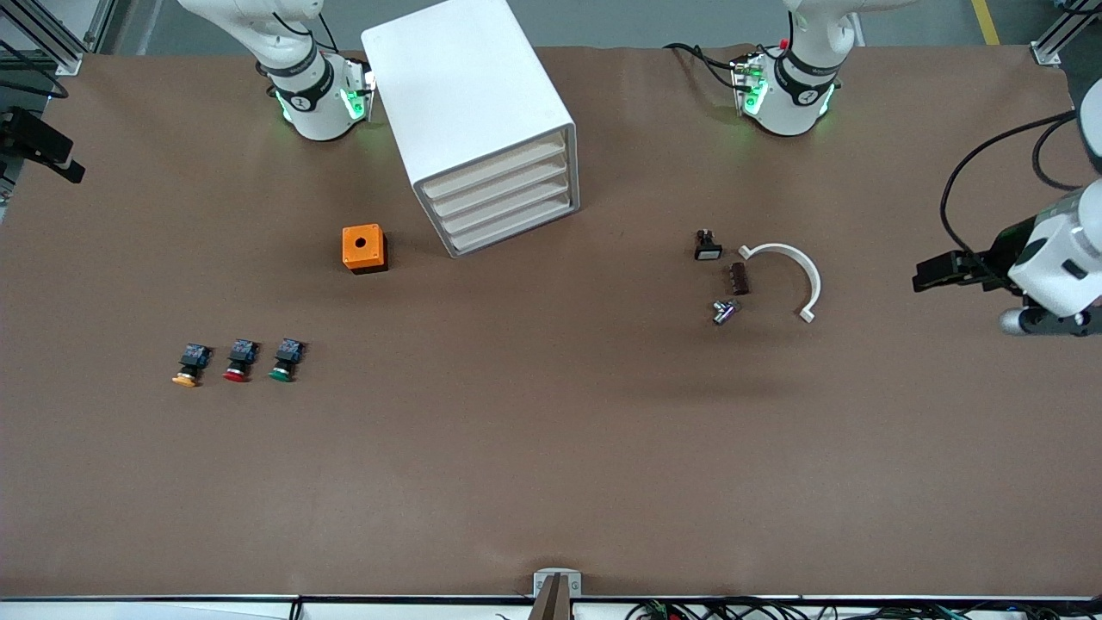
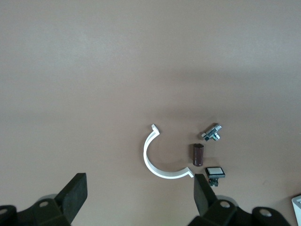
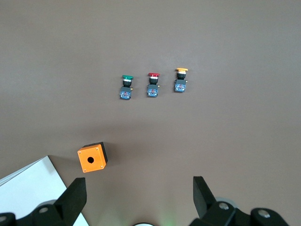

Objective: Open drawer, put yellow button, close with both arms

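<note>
The white boxy cabinet stands between the two arm bases, with all four shallow white tray drawers pushed in flush behind their cream front strips; nothing of their contents is visible. The small orange box with a round hole sits just beside the cabinet toward the right arm's end of the table. The yellow button, a small push-button with a yellow-orange cap and black-and-blue body, lies well nearer the front camera than the cabinet, at the right arm's end of a row with the red-capped button and green-capped button. The left gripper hangs with fingers spread and empty over the table beside a white plastic half-ring. The right gripper, also spread and empty, hangs above the table near the cabinet's corner; the front view cuts it off.
</note>
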{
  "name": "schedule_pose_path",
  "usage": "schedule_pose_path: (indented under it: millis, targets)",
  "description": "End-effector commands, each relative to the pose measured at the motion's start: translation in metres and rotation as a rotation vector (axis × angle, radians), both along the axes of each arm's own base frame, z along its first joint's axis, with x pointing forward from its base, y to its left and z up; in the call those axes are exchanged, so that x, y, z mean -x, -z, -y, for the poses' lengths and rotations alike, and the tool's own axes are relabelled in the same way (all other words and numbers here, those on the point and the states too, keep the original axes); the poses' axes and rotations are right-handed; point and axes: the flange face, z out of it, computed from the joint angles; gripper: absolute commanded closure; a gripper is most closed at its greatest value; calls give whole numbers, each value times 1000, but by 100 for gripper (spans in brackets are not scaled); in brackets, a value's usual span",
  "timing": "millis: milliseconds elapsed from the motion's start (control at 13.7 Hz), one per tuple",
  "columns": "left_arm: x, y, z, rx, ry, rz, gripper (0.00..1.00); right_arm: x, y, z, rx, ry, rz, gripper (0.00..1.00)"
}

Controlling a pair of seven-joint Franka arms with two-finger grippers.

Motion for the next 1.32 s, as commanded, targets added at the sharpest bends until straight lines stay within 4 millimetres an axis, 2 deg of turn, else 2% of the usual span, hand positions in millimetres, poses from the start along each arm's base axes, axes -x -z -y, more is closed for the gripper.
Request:
schedule_pose_path:
  millis: [0, 146, 365, 584, 804, 950, 1242]
  targets:
    - [-12, 20, 5, -21, -47, -1, 0, 4, -2, 5, 1, 2, 1, 0]
    - [-18, 40, 14, -28, -89, -11, 0, 4, -2, 4, 0, 0, 0, 0]
    - [-23, 75, 60, -60, -191, -41, 0, 3, -2, 3, 1, -1, 1, 0]
    - [-20, 107, 116, -185, -261, -55, 0, 3, -2, 4, 1, 0, 3, 0]
    - [-9, 113, 155, -216, -338, -85, 0, 3, -2, 4, 1, 0, 1, 0]
    - [3, 116, 182, -219, -372, -183, 0, 3, -2, 4, 2, 1, 1, 0]
    - [18, 124, 211, -162, -499, -404, 0, 3, -2, 4, 4, 1, 2, 0]
